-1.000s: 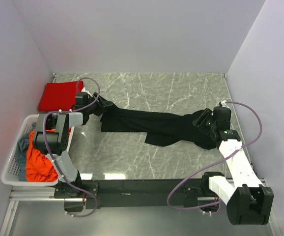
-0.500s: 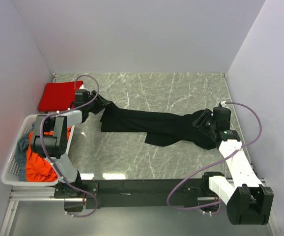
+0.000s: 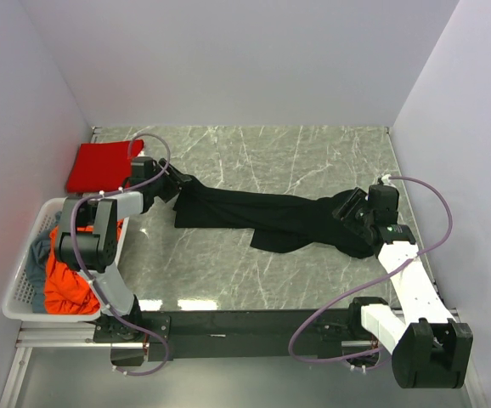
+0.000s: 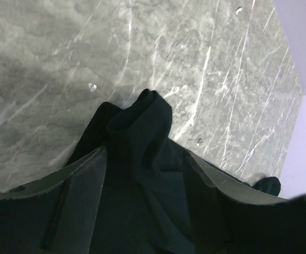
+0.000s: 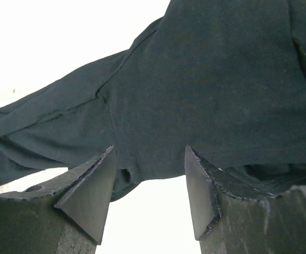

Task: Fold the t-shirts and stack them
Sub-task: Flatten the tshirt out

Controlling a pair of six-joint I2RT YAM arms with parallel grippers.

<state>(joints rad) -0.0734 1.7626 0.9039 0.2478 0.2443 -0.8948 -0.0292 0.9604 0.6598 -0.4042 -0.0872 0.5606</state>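
The large black t-shirt (image 3: pixel 262 217) lies stretched in a long bunched band across the table. My left gripper (image 3: pixel 171 178) is at its left end, jaws open, with black cloth (image 4: pixel 142 121) lying between the fingers (image 4: pixel 89 169). My right gripper (image 3: pixel 347 212) is at the shirt's right end, open, and the cloth lies below its fingertips. The bright red shirt (image 3: pixel 101 166) lies folded at the back left. The orange-red shirt (image 3: pixel 63 280) and the grey-blue shirt (image 3: pixel 37 255) are in the basket.
The white perforated basket (image 3: pixel 18 293) stands at the left near edge, beside the left arm. White walls close in the grey marble table (image 3: pixel 296 161) on three sides. The arms' black base rail (image 3: pixel 245 323) runs along the near edge.
My left wrist has shifted slightly back and to the left at the shirt's end. The black shirt and my right arm have hardly moved.
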